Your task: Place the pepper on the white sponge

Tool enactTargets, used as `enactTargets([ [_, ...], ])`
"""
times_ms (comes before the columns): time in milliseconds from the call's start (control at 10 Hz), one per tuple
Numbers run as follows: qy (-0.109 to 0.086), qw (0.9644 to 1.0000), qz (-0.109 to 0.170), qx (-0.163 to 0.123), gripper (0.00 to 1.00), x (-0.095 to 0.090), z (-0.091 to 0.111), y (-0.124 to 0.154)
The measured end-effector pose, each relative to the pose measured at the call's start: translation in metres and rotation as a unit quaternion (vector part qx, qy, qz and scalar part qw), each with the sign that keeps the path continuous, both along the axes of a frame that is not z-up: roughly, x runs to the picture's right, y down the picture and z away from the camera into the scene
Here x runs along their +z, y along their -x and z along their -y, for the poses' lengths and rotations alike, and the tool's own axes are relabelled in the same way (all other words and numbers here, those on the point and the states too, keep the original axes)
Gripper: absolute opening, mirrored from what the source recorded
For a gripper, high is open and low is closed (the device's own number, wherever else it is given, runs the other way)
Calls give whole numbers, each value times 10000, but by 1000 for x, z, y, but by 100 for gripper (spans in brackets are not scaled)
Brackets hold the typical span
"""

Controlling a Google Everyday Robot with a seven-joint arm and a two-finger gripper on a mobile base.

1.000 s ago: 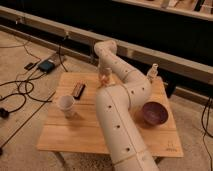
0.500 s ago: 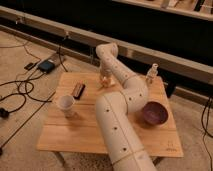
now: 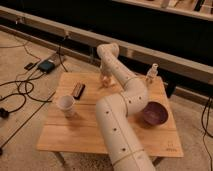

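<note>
Purple bowl [image 3: 154,113], white cup [image 3: 66,105], dark block [image 3: 78,90], pale wooden table [image 3: 75,135]

Gripper [image 3: 105,79] right of block [image 3: 78,90]

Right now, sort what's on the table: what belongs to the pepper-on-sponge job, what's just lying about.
Job: hand, low at the far side; pepper beneath it; white sponge, not clearly visible.
Lying about: white cup, dark block, purple bowl, small bottle.

Pale matt wooden table [image 3: 85,132], glossy purple bowl [image 3: 153,113], smooth cream plastic arm [image 3: 122,125], end effector [image 3: 105,80] at the far edge.
</note>
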State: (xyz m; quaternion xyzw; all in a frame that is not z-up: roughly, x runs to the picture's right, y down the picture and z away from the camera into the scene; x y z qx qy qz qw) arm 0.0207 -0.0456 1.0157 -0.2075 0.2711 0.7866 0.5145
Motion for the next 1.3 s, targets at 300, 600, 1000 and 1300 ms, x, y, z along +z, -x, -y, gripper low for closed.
enactTargets([
  [300,-13,10000,-7,5,79,-3,4,-2],
  [600,9,10000,-8,6,79,-4,2,-1],
  [1000,-13,10000,43,8,79,-6,6,6],
  [1300,25,9999,141,-85,79,-22,15,16],
])
